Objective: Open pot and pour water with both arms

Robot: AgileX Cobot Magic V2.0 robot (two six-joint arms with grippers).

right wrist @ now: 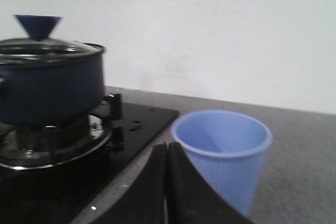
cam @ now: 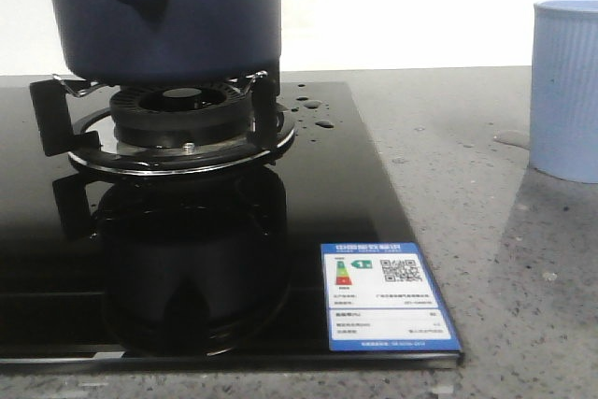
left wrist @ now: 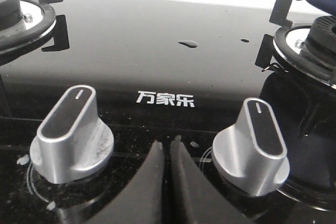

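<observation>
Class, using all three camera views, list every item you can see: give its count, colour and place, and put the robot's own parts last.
pot: one, dark navy, on the right burner stand
lid: one, glass with a blue cone knob, on the pot
cup: one, light blue ribbed, on the grey counter right of the hob
hob: one, glossy black glass, on the counter
burners: two, black with metal rings
knobs: two, silver, front of the hob
water drops: several, clear, on the glass beside the pot
energy label: one, blue and white, hob corner
left gripper: black, shut, over the knobs
right gripper: black, shut, beside the cup
</observation>
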